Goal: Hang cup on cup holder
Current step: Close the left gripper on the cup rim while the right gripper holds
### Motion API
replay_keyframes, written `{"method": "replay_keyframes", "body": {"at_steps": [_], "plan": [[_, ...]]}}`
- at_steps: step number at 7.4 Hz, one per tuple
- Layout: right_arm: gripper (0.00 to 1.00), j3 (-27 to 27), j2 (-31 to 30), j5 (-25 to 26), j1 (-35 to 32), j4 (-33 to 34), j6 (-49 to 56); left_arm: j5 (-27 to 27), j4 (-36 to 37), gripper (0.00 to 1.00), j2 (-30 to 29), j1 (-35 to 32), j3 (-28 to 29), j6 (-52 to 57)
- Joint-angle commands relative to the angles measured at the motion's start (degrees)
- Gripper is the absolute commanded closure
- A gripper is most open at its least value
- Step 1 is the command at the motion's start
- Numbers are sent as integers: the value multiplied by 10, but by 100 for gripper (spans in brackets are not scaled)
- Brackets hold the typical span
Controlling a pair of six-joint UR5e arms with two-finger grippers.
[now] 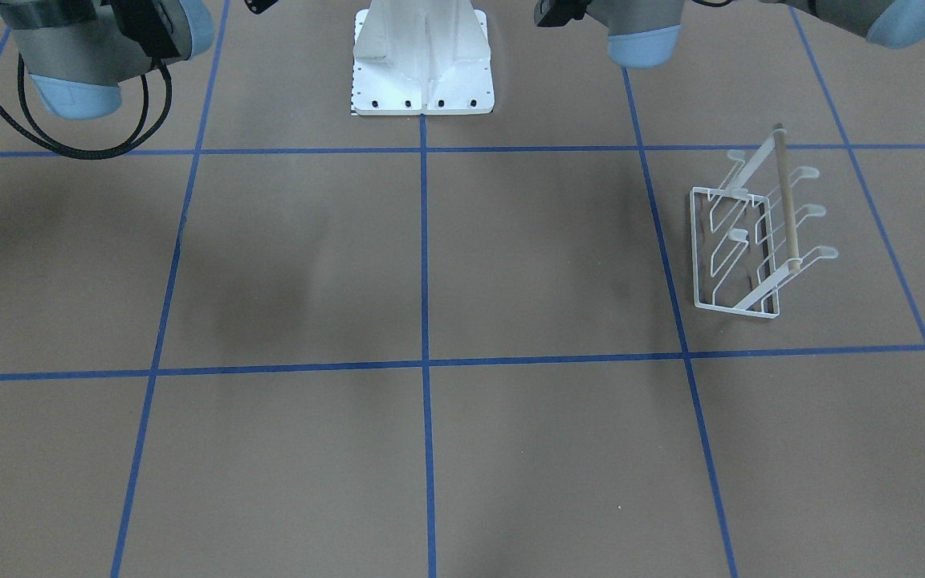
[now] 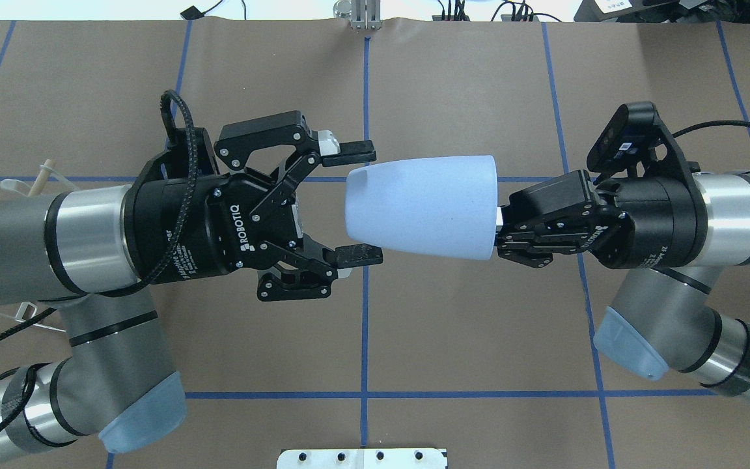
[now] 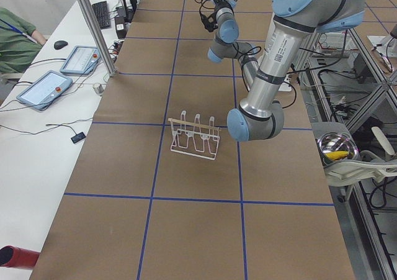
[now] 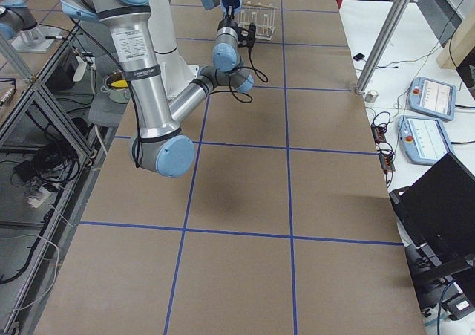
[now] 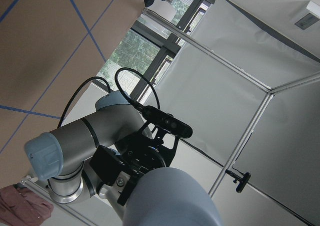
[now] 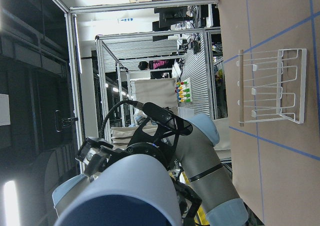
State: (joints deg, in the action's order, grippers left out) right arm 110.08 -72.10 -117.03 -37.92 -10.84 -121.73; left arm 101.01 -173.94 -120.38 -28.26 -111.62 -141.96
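While both arms are facing each other above it, the brown paper-covered worktop (image 1: pixel 286 265) with its blue tape grid is lying flat beneath them. In the overhead view, the grey left arm (image 2: pixel 17 234) is stretching across from 1 side and the grey right arm (image 2: pixel 739 215) from the other, their wrists pointing at each other.

The white wire cup holder with its tan wooden top rod (image 1: pixel 786 205) is standing upright on the worktop on the robot's left side. Its rectangular base frame is sitting flat, its curved prongs are sticking out to both sides, and it is well apart from the cup.

The small pale-blue tapered plastic cup (image 2: pixel 424 205) is hanging on its side in the air between the 2 wrists. Its wide mouth is facing the right arm and its narrow closed end is facing the left.

The right jaws are pinching the rim at the wide end and holding the cup. The left jaws are standing wide, 1 finger on either side of the narrow end and not clamped on it. Whether the lower finger is touching the cup cannot be told.
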Motion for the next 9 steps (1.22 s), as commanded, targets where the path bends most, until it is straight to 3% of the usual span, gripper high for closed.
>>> {"method": "replay_keyframes", "body": {"at_steps": [1, 2, 3, 4, 5, 9], "plan": [[100, 1, 0, 0, 0, 0, 0, 0, 0, 3, 1, 0, 0, 3], [100, 0, -1, 1, 0, 0, 1, 0, 0, 5, 1, 0, 0, 3], [100, 0, -1, 1, 0, -1, 1, 0, 0, 26, 1, 0, -1, 1], [64, -3, -1, 1, 0, -1, 0, 1, 2, 89, 2, 0, -7, -2], [1, -2, -1, 18, 2, 0, -3, 1, 2, 100, 7, 0, -8, 0], [0, 0, -4, 22, 4, -1, 0, 8, 2, 100, 9, 0, -15, 3]]}}
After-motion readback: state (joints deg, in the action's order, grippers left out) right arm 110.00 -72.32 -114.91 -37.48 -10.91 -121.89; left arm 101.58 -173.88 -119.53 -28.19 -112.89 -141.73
